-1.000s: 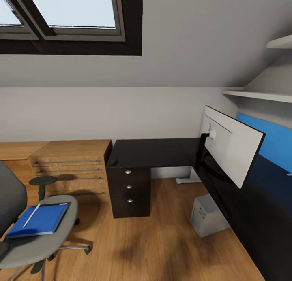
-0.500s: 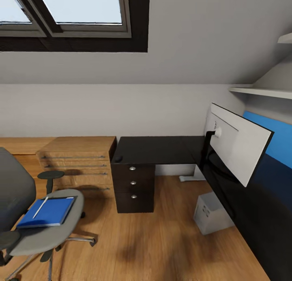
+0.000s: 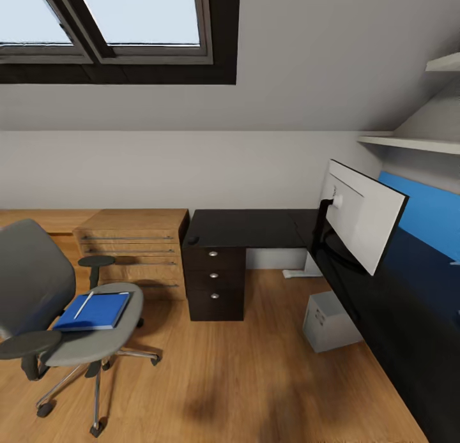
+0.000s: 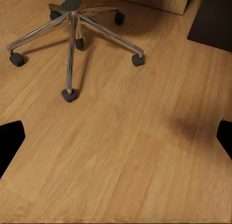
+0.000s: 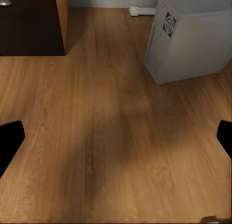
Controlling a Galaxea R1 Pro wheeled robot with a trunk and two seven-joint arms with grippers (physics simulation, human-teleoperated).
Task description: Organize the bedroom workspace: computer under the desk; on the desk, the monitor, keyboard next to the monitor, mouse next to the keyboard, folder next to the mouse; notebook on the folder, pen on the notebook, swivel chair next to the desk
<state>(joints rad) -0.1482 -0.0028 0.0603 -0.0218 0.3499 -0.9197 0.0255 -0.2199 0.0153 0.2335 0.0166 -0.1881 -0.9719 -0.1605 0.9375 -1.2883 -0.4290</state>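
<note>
Nearest to us, both wrist views look down on the light wooden floor [image 4: 125, 151]. Our left gripper [image 4: 116, 137] has its dark fingertips [image 4: 9, 139] at opposite edges of its view, spread wide apart with nothing between them; our right gripper [image 5: 116, 137] is spread the same way, bare boards between its fingertips [image 5: 9, 137].

Ahead of our left gripper we see the chrome five-star base and castors of the swivel chair [image 4: 72, 21]. In the head view the swivel chair [image 3: 38, 283] stands on the floor at the left, well apart from the counter [image 3: 249, 229]. The blue folder [image 3: 96, 310] lies flat on its seat. A pale pen [image 3: 84, 304] rests slantwise on top, near the folder's left edge. We cannot tell whether a notebook lies there too.

Ahead of our right gripper stands the silver-grey computer [image 5: 191, 37], upright on the floor. In the head view the computer [image 3: 329, 322] sits at the edge of the counter's right wing, partly under it.

Farther off, the monitor [image 3: 361, 213] stands on the counter with its white back toward us. The mouse [image 3: 191, 240], a small black oval, sits on the counter's far left corner above the black drawer unit [image 3: 214, 283]. Left of that stands low wooden shelving [image 3: 134, 248]. Above is the dark-framed skylight [image 3: 121, 31].
</note>
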